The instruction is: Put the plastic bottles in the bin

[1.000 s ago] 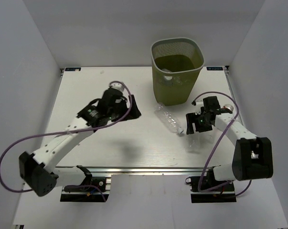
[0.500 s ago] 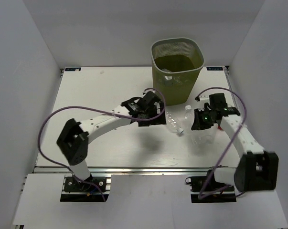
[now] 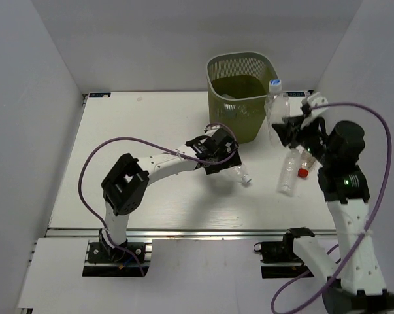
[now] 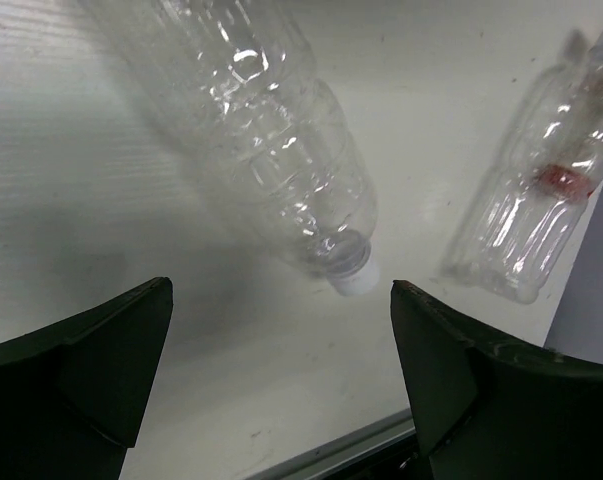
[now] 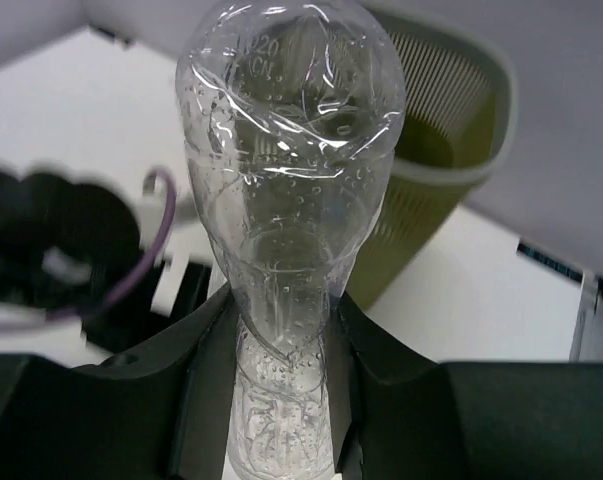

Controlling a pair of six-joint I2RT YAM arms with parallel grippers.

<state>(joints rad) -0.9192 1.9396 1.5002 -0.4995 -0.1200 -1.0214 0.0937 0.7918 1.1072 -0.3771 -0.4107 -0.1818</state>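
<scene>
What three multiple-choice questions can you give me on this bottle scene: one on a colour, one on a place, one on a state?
1. The bin is:
A. olive-green
B. blue
C. red

2. The white-capped bottle is:
A. inside the bin
B. lying on the table under the left gripper
C. standing upright beside the bin

3. The right gripper is:
A. open and empty
B. out of view
C. shut on a clear bottle

Answers:
1 A: its perforated wall is olive-green.
2 B: the left wrist view looks down on it lying on its side.
3 C: the right wrist view shows it clamped on the bottle's body.
</scene>
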